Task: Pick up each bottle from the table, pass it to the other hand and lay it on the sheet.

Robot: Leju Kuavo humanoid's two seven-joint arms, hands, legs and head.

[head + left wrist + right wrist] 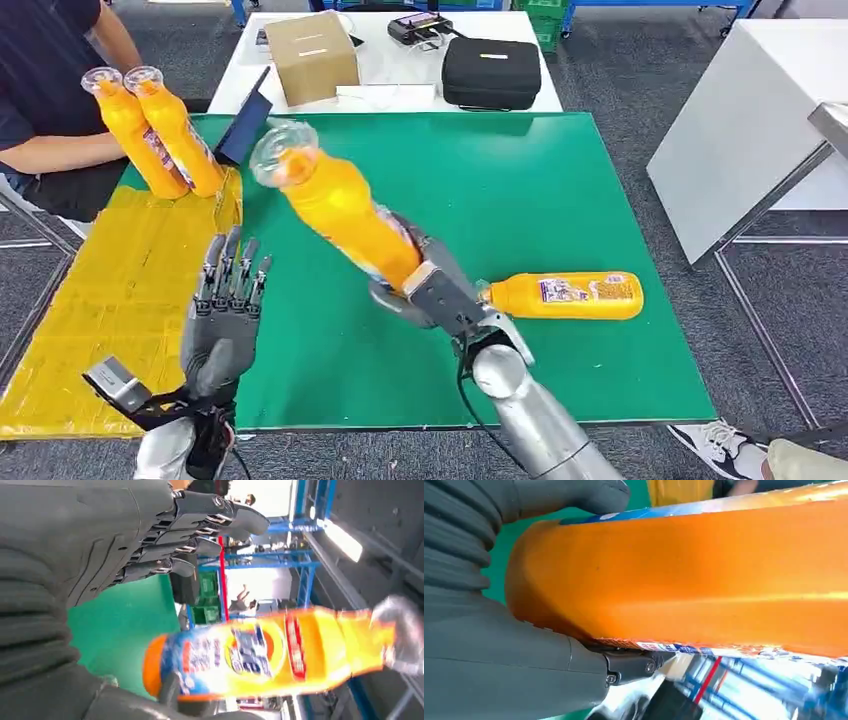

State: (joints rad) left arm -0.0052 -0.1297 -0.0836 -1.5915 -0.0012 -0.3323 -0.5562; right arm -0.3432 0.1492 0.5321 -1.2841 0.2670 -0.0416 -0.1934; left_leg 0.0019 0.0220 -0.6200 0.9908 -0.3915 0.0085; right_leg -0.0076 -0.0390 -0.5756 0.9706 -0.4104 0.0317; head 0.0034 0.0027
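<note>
My right hand (pixel 432 287) grips an orange bottle (pixel 340 205) by its lower part and holds it up, tilted toward the left over the green mat (pixel 520 190). The same bottle (pixel 280 655) (pixel 684 575) fills both wrist views, with my right hand (pixel 499 645) wrapped under it. My left hand (pixel 225 310) (pixel 100 555) is raised beside it with fingers straight and apart, holding nothing, a short gap from the bottle. Another orange bottle (pixel 565 296) lies on its side on the mat, right of my right hand. Two more bottles (pixel 160 135) stand at the far end of the yellow sheet (pixel 110 300).
A person (pixel 50 90) sits at the far left, close to the two standing bottles. Behind the mat, a white table holds a cardboard box (pixel 312 55) and a black case (pixel 492 72). A tablet (pixel 243 128) leans at the mat's back left.
</note>
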